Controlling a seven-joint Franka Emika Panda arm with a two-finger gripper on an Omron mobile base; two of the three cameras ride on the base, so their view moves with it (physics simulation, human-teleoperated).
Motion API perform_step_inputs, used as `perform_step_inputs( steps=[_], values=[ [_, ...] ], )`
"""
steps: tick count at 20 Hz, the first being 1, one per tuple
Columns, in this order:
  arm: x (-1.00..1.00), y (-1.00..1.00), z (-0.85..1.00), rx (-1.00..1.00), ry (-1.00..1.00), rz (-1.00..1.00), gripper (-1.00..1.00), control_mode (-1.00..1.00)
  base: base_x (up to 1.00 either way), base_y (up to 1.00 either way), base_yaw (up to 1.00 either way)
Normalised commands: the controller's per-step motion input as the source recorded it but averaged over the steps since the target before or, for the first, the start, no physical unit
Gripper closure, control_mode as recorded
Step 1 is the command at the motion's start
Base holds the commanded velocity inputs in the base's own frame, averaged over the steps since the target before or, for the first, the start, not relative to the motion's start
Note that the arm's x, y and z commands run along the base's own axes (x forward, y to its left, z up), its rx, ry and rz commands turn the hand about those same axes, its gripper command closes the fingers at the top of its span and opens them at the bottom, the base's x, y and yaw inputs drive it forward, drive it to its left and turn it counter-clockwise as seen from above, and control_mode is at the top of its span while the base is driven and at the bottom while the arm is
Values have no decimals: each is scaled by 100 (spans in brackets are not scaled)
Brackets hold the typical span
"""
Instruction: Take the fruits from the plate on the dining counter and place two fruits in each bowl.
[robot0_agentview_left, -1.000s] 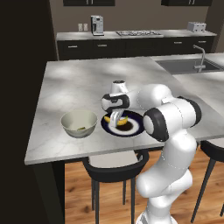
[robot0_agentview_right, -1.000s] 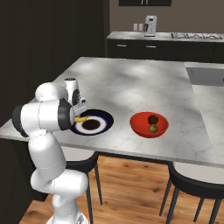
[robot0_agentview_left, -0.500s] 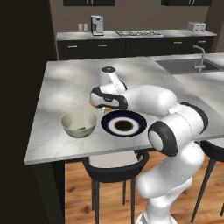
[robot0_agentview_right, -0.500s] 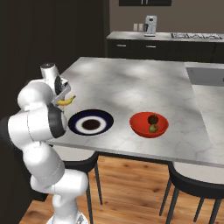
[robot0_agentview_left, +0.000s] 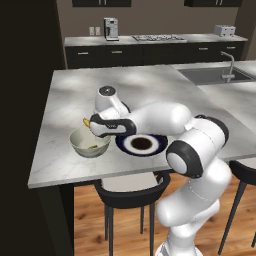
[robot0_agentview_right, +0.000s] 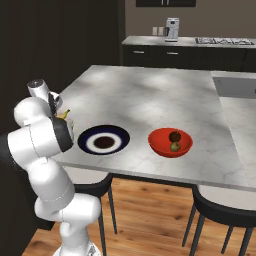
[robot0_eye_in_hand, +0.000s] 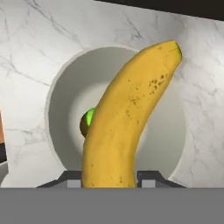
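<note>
My gripper (robot0_eye_in_hand: 109, 180) is shut on the yellow banana (robot0_eye_in_hand: 127, 118), which hangs over the pale grey-white bowl (robot0_eye_in_hand: 65, 100). A green round fruit (robot0_eye_in_hand: 87, 121) lies in that bowl, partly hidden behind the banana. In the left base view the gripper (robot0_agentview_left: 93, 126) is just above the pale bowl (robot0_agentview_left: 90, 144), with the banana tip (robot0_agentview_left: 86, 121) sticking out to the left. The navy-rimmed plate (robot0_agentview_left: 142, 144) next to it holds nothing. The red bowl (robot0_agentview_right: 171, 143) holds the brownish-dark fruit (robot0_agentview_right: 174, 136) and a second round fruit (robot0_agentview_right: 175, 146).
The marbled dining counter (robot0_agentview_left: 150, 85) stretches back to a sink and tap (robot0_agentview_left: 227, 70) at the right. Dark stools (robot0_agentview_left: 130, 192) stand under its front edge. A coffee machine (robot0_agentview_left: 111, 29) stands on the far dark counter.
The arm lifted the banana off the plate and swung it left; it now hangs over the pale bowl. The plate is left bare.
</note>
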Motion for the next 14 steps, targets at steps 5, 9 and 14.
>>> perform_step_inputs(
  steps=[5,9,14],
  values=[
    [26,0,-20,-3,33,0,100,-100,0,0,0],
    [4,7,-21,-7,13,0,100,-100,0,0,0],
    [0,28,-20,-13,0,0,100,-100,0,0,0]
  ],
)
